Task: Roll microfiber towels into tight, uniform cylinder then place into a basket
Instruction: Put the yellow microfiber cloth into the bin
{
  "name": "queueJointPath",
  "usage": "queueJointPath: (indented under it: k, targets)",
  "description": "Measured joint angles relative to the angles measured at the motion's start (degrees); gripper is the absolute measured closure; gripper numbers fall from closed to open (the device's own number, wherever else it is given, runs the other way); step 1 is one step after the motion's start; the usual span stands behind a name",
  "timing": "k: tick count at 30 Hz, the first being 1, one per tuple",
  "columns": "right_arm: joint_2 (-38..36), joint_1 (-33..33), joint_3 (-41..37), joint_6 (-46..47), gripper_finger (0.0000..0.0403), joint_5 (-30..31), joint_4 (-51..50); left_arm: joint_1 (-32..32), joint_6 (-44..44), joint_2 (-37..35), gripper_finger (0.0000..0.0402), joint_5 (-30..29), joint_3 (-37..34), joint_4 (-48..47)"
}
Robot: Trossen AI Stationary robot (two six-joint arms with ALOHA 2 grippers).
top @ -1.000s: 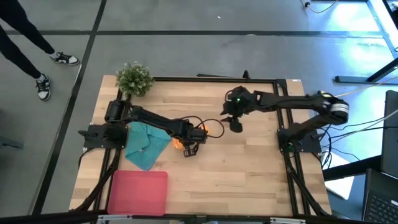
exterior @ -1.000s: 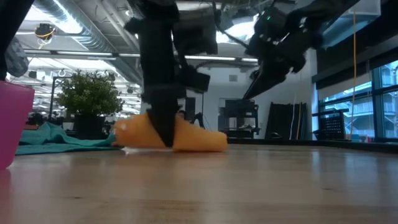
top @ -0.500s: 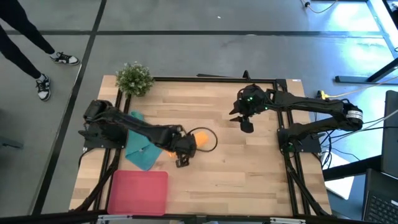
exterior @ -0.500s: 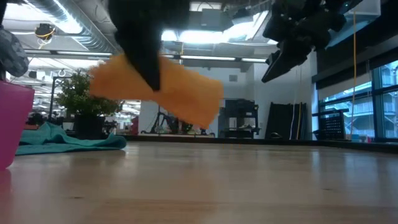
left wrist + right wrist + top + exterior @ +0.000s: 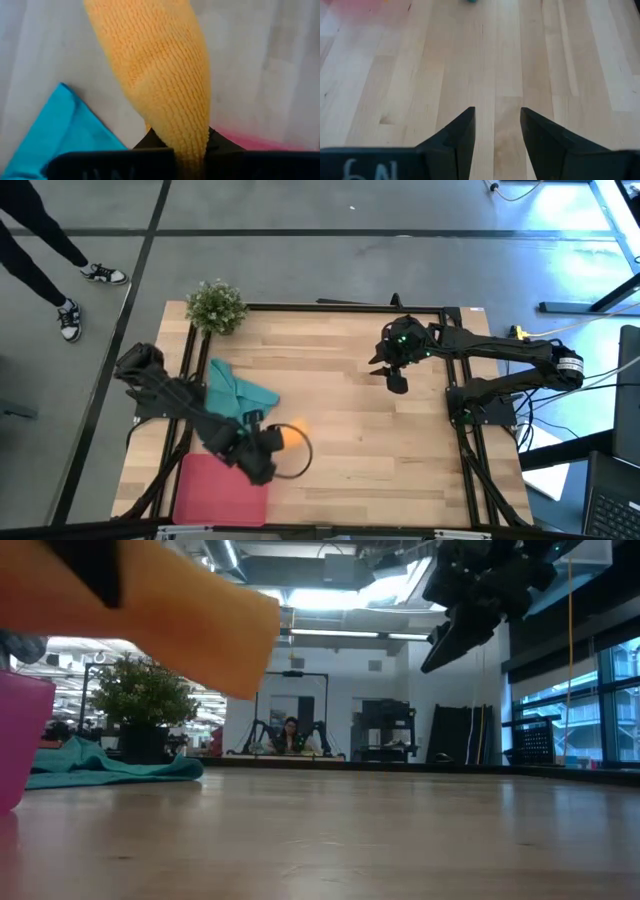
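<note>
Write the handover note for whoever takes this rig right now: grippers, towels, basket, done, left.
Left gripper: shut on the orange towel, rolled, held in the air near the pink basket.
Right gripper: open, empty, hanging above the table's right side.
Teal towel: lying loose and unrolled on the table beside the left arm.
Done: orange towel rolled and lifted.
Left: set it in the basket, then roll and place the teal towel.

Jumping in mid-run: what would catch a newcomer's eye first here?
The rolled orange towel, held off the table in the shut left gripper beside the pink basket. Then the teal towel, lying unrolled near the left edge, and the right gripper, open and empty above bare wood.
</note>
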Motion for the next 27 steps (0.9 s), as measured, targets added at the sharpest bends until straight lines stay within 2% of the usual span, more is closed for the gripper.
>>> queueJointPath:
  k: [12,21,27]
  targets:
    - [0.0,0.0,0.0,0.1,0.0246,-0.5,0.0,-13.6,-16.5,0.0,0.0398,-3.3,0.0,0.1]
    - [0.0,0.1,0.0,0.0,0.0246,-13.3,1.0,-23.1,-25.8,0.0,0.0398,-6.5,0.0,0.1]
    - [0.0,0.1,0.0,0.0,0.0246,-14.0,1.0,-26.7,-27.8,0.0,0.0398,-6.6,0.1,0.2]
